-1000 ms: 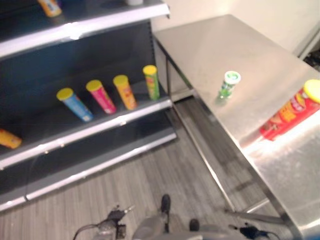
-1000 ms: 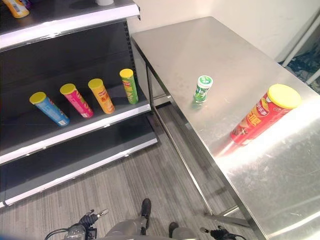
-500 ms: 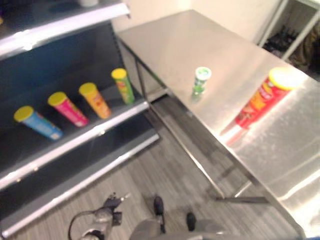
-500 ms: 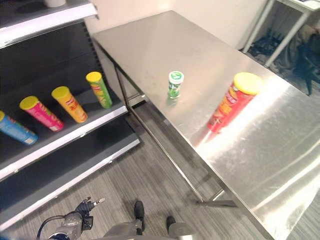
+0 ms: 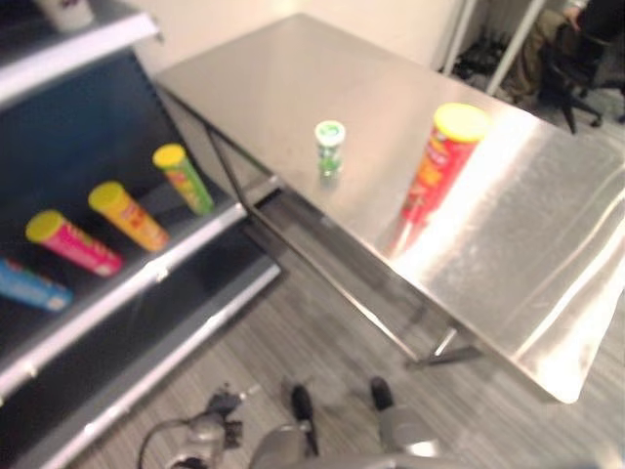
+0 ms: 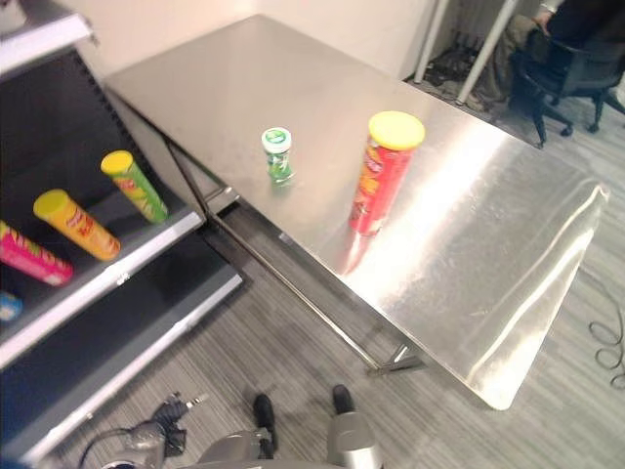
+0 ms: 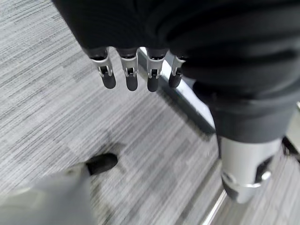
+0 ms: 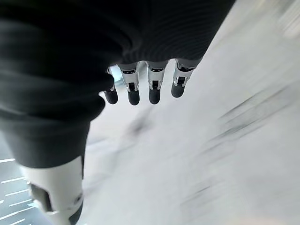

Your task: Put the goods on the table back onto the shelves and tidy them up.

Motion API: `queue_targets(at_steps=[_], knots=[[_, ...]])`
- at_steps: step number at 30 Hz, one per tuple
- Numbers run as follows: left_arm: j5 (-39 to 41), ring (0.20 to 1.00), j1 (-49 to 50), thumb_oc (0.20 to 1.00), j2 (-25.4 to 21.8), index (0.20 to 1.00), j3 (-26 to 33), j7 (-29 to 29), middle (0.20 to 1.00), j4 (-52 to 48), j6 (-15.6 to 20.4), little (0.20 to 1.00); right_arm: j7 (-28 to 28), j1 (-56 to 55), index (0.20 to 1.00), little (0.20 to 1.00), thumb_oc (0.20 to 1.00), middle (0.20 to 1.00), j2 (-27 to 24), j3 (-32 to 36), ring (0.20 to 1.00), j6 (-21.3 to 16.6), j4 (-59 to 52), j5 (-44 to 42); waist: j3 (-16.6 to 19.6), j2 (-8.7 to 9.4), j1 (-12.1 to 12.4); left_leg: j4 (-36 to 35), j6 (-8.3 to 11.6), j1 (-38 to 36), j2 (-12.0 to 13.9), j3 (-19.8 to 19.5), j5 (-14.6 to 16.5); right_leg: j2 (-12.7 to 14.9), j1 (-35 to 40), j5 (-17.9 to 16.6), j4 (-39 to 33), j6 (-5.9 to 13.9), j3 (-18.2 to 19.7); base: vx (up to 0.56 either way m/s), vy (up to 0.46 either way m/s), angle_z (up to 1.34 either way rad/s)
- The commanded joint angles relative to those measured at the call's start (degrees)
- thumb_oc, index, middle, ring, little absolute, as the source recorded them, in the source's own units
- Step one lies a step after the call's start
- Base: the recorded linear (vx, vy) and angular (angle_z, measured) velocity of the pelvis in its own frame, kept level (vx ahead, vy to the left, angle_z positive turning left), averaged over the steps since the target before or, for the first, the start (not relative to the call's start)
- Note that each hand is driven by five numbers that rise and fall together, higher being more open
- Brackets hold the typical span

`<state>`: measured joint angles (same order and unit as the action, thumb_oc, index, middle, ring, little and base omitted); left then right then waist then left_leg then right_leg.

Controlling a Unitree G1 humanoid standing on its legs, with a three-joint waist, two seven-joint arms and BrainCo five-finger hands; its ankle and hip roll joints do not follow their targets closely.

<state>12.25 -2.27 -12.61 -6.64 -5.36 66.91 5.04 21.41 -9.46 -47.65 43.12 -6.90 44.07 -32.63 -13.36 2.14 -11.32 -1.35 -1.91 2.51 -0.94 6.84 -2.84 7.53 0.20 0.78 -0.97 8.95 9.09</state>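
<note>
While a tall red chip canister with a yellow lid (image 6: pixel 383 174) stands upright on the bare steel table (image 6: pixel 508 293), a small green-and-white bottle (image 6: pixel 277 154) stands near it (closer to the shelves). Green (image 6: pixel 134 184) and orange (image 6: pixel 76 223) yellow-lidded tubes lean on the dark shelf (image 6: pixel 117 278). The left hand (image 7: pixel 136 70) hangs and the right hand (image 8: pixel 143 84) is raised, both with fingers relaxed, holding nothing.

Both eye views look steeply down from the head onto the bench (image 6: pixel 469 254) and the shelves (image 5: pixel 117 293) left of it, sharing that ground. Each wrist view looks from very close along its own fingers (image 7: pixel 129 75), (image 8: pixel 154 86) the left toward the floor (image 7: pixel 56 103), the right nearly level at a pale blur
</note>
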Motion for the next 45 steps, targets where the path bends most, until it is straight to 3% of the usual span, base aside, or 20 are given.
queue_targets(at_steps=[1,2,5,11,12,15,17,21,32,37,38,45], knots=[[-2.0,1.0,-1.4,1.0,-4.1,1.0,1.2,0.8,1.0,0.5,0.9,1.0,0.4,2.4,1.0,1.0,1.0,1.0,-4.2,-1.8,1.0,-5.8,-4.2,2.6,1.8,2.11,1.4,-0.1,0.45,-6.4,0.0,-1.1,10.6,1.1,-3.4,-2.7,2.9,5.14,2.6,0.0,0.008,0.08],[-2.0,1.0,-1.4,1.0,-4.1,1.0,1.2,0.8,1.0,0.5,0.9,1.0,0.4,2.5,1.0,1.0,1.0,1.0,-4.2,-1.8,1.0,-5.8,-4.3,2.7,1.9,2.13,1.4,-0.1,0.46,-6.3,0.0,-1.1,10.6,1.1,-3.5,-2.8,2.9,5.14,2.6,-0.03,-0.03,0.01],[-2.2,1.0,0.0,1.0,-5.3,1.0,1.2,2.5,1.0,-1.6,1.0,1.0,-5.2,8.1,1.0,1.0,1.0,1.0,-8.7,-4.2,1.0,-9.5,-19.7,2.2,1.9,2.58,3.0,-0.1,0.71,-6.1,0.3,-1.1,10.2,1.3,-4.0,-3.1,4.7,5.21,1.6,-0.07,-0.064,0.06],[-0.5,1.0,2.0,1.0,-6.3,1.0,1.6,4.6,1.0,-3.7,1.5,1.0,-14.5,13.3,1.0,1.0,1.0,1.0,-13.4,-7.8,1.0,-10.9,-24.7,-6.5,2.7,3.63,4.9,0.2,1.94,-5.9,0.8,-2.3,9.7,0.1,-3.4,-3.2,0.3,4.43,-1.8,0.02,-0.09,0.14],[-0.2,1.0,2.7,1.0,-6.0,1.0,1.4,5.2,1.0,-4.1,1.7,1.0,-17.5,15.1,1.0,1.0,1.0,1.0,-15.6,-11.3,1.0,-9.6,-23.9,-7.0,3.5,4.16,6.3,0.0,2.54,-6.1,1.1,-2.6,9.4,0.3,-1.9,-3.5,-1.4,4.05,-3.2,0.08,-0.102,0.15],[-0.1,1.0,4.0,1.0,-5.5,1.0,1.3,5.9,1.0,-4.2,1.6,1.0,-20.5,15.7,1.0,1.0,1.0,1.0,-18.2,-14.5,1.0,-8.1,-24.3,-6.2,4.3,4.51,6.6,-0.8,3.23,-7.0,1.7,-3.2,8.9,0.3,-0.2,-3.7,-3.0,3.72,-4.8,0.08,-0.09,0.23],[-0.1,1.0,4.6,1.0,-4.9,1.0,1.4,5.9,1.0,-3.8,1.5,1.0,-23.6,17.8,1.0,1.0,1.0,1.0,-24.0,-22.1,1.0,-5.3,-23.5,0.3,4.6,5.29,7.5,-1.7,4.24,-7.5,2.5,-3.6,8.0,0.2,0.8,-3.7,-3.8,3.33,-6.0,0.04,-0.103,0.25],[-0.3,1.0,5.3,1.0,-4.7,1.0,1.3,5.9,1.0,-3.7,2.0,1.0,-28.2,18.5,1.0,1.0,1.0,1.0,-29.0,-27.4,1.0,-4.7,-26.4,0.6,4.7,5.64,7.6,-2.5,5.23,-7.8,3.4,-4.0,7.3,-0.3,1.4,-2.9,-4.0,2.9,-6.9,0.02,-0.077,0.11],[0.4,1.0,7.1,1.0,-3.8,1.0,0.7,7.8,1.0,-5.2,3.2,1.0,-39.2,18.4,1.0,1.0,1.0,1.0,-31.8,-31.4,1.0,-1.9,-30.9,-8.7,5.5,4.96,8.3,-3.5,7.02,-7.7,5.0,-5.8,5.9,-0.9,3.5,-0.4,-4.0,1.77,-9.6,0.03,-0.052,0.12],[0.4,1.0,7.5,1.0,-3.4,1.0,1.2,7.2,1.0,-5.0,3.0,1.0,-37.9,21.3,1.0,1.0,1.0,1.0,-35.4,-39.5,1.0,-2.6,-33.9,0.3,5.6,4.82,8.8,-3.6,7.32,-8.0,5.2,-5.8,5.7,-0.8,3.9,-0.3,-4.0,1.61,-10.2,0.01,-0.026,0.08],[0.7,1.0,7.4,1.0,-3.3,1.0,1.2,6.7,1.0,-5.0,3.1,1.0,-36.3,25.1,1.0,1.0,1.0,1.0,-36.4,-45.0,1.0,-3.2,-33.6,6.4,5.5,4.71,9.3,-3.6,7.38,-8.1,5.3,-5.8,5.6,-0.8,4.1,-0.2,-4.0,1.54,-10.3,0.01,-0.029,0.06],[1.7,1.0,7.0,1.0,-3.4,1.0,0.7,5.6,1.0,-5.0,3.4,1.0,-34.1,35.1,1.0,1.0,1.0,1.0,-35.8,-57.6,1.0,-4.0,-32.2,11.5,5.4,4.44,10.0,-3.6,7.52,-7.8,5.3,-6.4,5.3,-0.8,4.5,0.3,-4.0,1.29,-10.9,0.01,-0.016,0.06]])
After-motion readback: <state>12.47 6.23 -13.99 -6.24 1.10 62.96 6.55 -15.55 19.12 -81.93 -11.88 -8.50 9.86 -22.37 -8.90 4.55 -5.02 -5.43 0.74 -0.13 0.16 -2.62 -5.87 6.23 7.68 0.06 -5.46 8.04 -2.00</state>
